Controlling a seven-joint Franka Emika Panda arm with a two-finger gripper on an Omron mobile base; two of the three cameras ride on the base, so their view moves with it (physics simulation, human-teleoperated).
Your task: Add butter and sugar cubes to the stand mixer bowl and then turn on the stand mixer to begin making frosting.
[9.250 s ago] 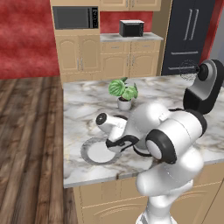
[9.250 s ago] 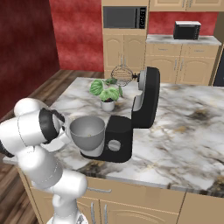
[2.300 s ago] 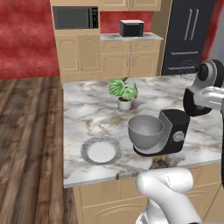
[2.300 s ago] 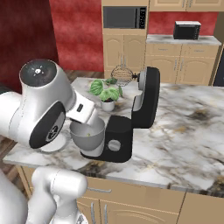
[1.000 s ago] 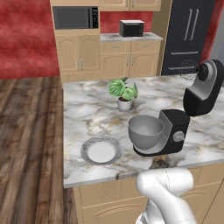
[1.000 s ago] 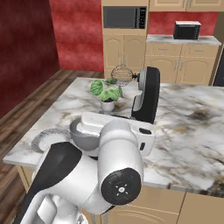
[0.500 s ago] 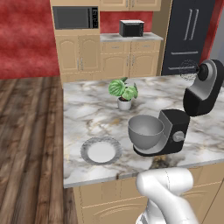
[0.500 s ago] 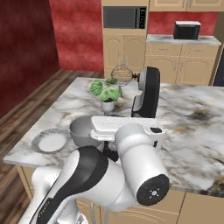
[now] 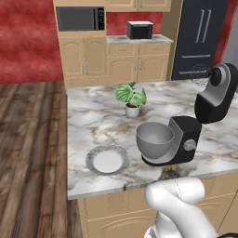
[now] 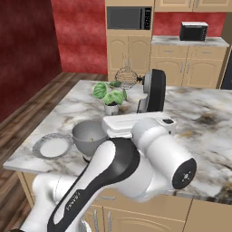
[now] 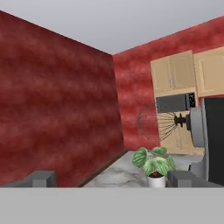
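A: Looking for the stand mixer bowl (image 9: 155, 138)?
B: Seated on the base of the stand mixer (image 9: 187, 134), near the front edge of the marble counter (image 9: 93, 116). Mixer head tilted back, whisk (image 9: 201, 74) up in the air, well clear of the bowl.
A: Anything inside?
B: Tiny tan speck low on the inner wall in the right base view, too small to name.
A: And beside it?
B: White plate (image 9: 92, 154) with a grey scalloped rim, near the bowl on its left, not touching. Potted plant (image 9: 131, 98) farther back on the counter.
A: Gripper (image 11: 113, 179)?
B: Released: fingertips (image 11: 42, 178) spread wide in the hand view, nothing between. Pointing level across the counter toward the red wall (image 11: 57, 100), plant and whisk ahead to the right.
A: Arm?
B: Folded low in front of the counter, elbow bulking large in the right base view, covering the mixer's base there.
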